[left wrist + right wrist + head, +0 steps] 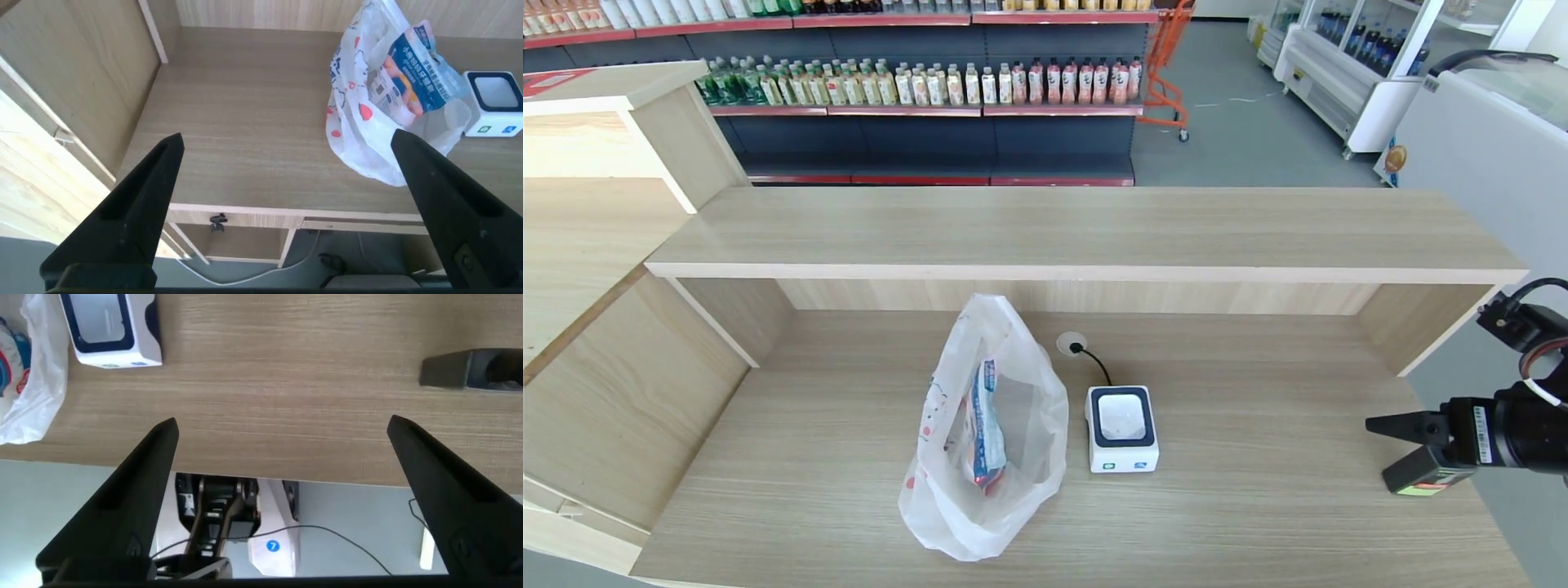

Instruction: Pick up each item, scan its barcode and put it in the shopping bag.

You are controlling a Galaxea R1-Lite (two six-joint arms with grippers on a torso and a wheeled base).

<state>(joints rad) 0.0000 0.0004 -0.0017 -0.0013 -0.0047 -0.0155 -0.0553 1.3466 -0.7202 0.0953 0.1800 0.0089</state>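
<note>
While both pincers hang with nothing in them, you can see 1 of the 2 items here, a blue and red snack packet [986, 425], sitting inside the white shopping bag [984, 523].

The right pincer [1378, 452] is wide open and hovers by the right end of the wooden counter [1258, 506]. From it, the bag lies well off to its left. The barcode scanner [1121, 429] sits between the 2, just beside the bag.

The left pincer [286, 143] is wide open too, over the near edge of the counter. From it, the bag lies ahead and over to its right.

The packet stands on its end in the bag. Its long side runs up and down and leans a little.

I think the left pincer is the nearer 1 to the bag, but that is hard to be sure of. I also think this packet is done, since it is in the bag. If you need to reach into the bag, come down from above, along the packet's long side, so the thin plastic does not snag.
</note>
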